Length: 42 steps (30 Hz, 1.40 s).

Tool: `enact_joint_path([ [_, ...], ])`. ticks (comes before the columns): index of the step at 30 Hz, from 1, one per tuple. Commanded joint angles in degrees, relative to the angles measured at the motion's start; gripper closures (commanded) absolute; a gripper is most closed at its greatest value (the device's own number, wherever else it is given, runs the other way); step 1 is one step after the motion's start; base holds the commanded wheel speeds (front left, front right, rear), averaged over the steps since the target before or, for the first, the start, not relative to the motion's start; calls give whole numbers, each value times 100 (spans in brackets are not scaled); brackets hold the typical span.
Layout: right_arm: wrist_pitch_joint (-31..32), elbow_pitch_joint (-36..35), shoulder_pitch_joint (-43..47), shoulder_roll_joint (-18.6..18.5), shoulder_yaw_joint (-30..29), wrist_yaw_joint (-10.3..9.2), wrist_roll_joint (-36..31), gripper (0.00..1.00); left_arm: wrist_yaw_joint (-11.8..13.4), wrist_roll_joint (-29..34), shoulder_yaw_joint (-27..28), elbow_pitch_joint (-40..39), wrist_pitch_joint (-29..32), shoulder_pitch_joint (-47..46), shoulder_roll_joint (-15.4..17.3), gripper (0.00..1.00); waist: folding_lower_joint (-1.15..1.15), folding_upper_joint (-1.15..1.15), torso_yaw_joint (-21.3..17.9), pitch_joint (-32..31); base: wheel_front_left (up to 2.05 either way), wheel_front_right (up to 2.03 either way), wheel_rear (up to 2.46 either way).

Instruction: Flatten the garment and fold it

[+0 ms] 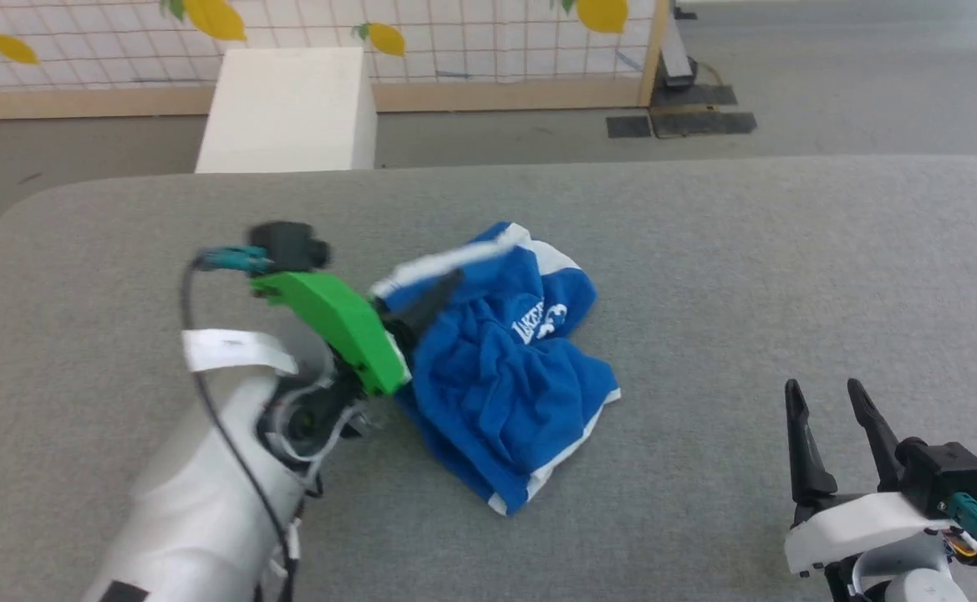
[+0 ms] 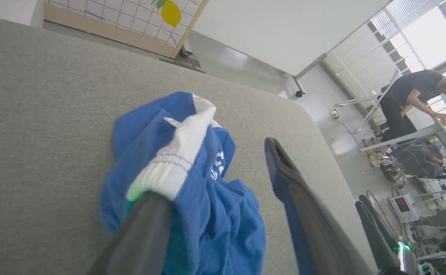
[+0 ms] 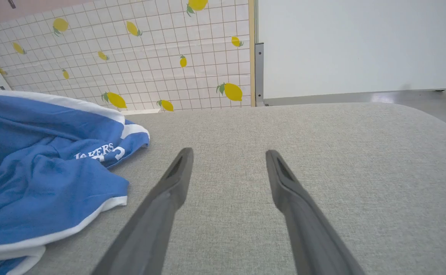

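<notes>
Counter: grey, cloth-covered, rounded at the corners. It is spread across most of the head view.

Left arm: the pale forearm is seen rising from the lower left of the head view, angled up and to the right. A green wrist bracket is carried at its end and is tipped toward the heap of cloth. Some blur is noted around the wrist.

Garment: royal-blue shorts are found crumpled in a heap near the counter's middle, neither flattened nor folded. White hem trim is traced along the near edge.

Left jaws: spread wide. In the left wrist view the white waistband is draped over the tip of one finger, with blue cloth bunched against it. The other finger is seen beside the heap, with bare counter behind it. Nothing is pinched between the two.

Right jaws: seen at the lower right of the head view, with fingers pointed up that view. They are parted with nothing between them, and bare counter is seen past their tips in the right wrist view. The garment lies to their left, apart and untouched.

Print: white "Lakers" lettering and a number are noted on an upper fold, partly lost in creases.
</notes>
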Motion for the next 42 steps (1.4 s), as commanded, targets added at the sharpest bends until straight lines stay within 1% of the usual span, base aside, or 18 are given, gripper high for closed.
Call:
enact_joint_path([
  [1, -34, -13, 64, -1, 8, -9, 47, 0, 82, -26, 157, -120, -199, 126, 136, 0, 0, 0, 209, -165, 0, 0, 0],
  [7, -34, 4, 76, -1, 72, -9, 93, 0, 551, 342, 665, -410, -1262, 660, 664, 0, 0, 0, 435, -301, 0, 0, 0],
  [8, -34, 11, 69, -1, 106, -9, 102, 0, 831, 488, 830, -380, -1724, 1100, 819, 0, 0, 0, 493, -324, 0, 0, 0],
  [10, -34, 7, 68, -1, 123, -9, 110, 0, 1015, 552, 873, -319, -1929, 1428, 865, 0, 0, 0, 527, -325, 0, 0, 0],
  [12, -34, 4, 58, -1, 139, -9, 111, 0, 1194, 598, 810, -213, -1951, 1781, 883, 0, 0, 0, 545, -314, 0, 0, 0],
  [15, -34, 0, 43, -1, 143, -9, 116, 0, 1341, 538, 769, -145, -1901, 2135, 851, 0, 0, 0, 559, -295, 0, 0, 0],
  [18, -35, -20, 36, -1, 139, -9, 122, 0, 1456, 525, 809, -223, -2018, 2410, 871, 0, 0, 0, 581, -264, 0, 0, 0],
  [20, -35, -22, 38, -1, 145, -9, 128, 0, 1576, 673, 812, -267, -2152, 2478, 995, 0, 0, 0, 592, -243, 0, 0, 0],
  [22, -35, -26, 36, -1, 143, -9, 130, 0, 1720, 928, 939, -391, -2541, 2472, 1124, 0, 0, 0, 608, -220, 0, 0, 0],
  [23, -35, -8, 23, -1, 156, -9, 132, 0, 1872, 1529, 1204, -734, -2802, 2451, 1204, 0, 0, 0, 650, -186, 0, 0, 0],
  [26, -26, 58, -96, -1, 259, -9, 82, 0, 1868, 2265, 1566, -1232, -2820, 2489, 1088, 0, 0, 0, 688, -133, 0, 0, 0],
  [28, 167, 105, -280, -1, 434, -9, 45, 0, 1853, 2783, 1784, -1564, -2821, 2622, 921, 0, 0, 0, 696, -73, 0, 0, 0],
  [30, 496, 121, -556, -1, 663, -9, 14, 0, 1856, 3232, 2005, -1851, -2822, 2783, 717, 0, 0, 0, 707, 13, 0, 0, 0],
  [32, 996, 164, -880, -1, 935, -9, 29, 0, 1823, 3566, 2250, -2036, -2823, 2936, 505, 0, 0, 0, 726, 98, 0, 0, 0],
  [33, 1380, 247, -1072, -1, 1104, -9, 42, 0, 1776, 3685, 2356, -2088, -2823, 3025, 380, 0, 0, 0, 747, 150, 0, 0, 0],
  [36, 2421, 492, -1589, -1, 1460, -9, -20, 0, 1606, 3906, 2594, -2122, -2823, 3167, 109, 0, 0, 0, 826, 279, 0, 0, 0],
  [39, 3658, 830, -2077, -1, 1864, -9, -256, 0, 1424, 4095, 2853, -2129, -2823, 3234, -132, 0, 0, 0, 921, 420, 0, 0, 0],
  [42, 4528, 1108, -2397, -1, 2149, -9, -423, 0, 1248, 4231, 3054, -2092, -2824, 3243, -323, 0, 0, 0, 1022, 523, 0, 0, 0],
])
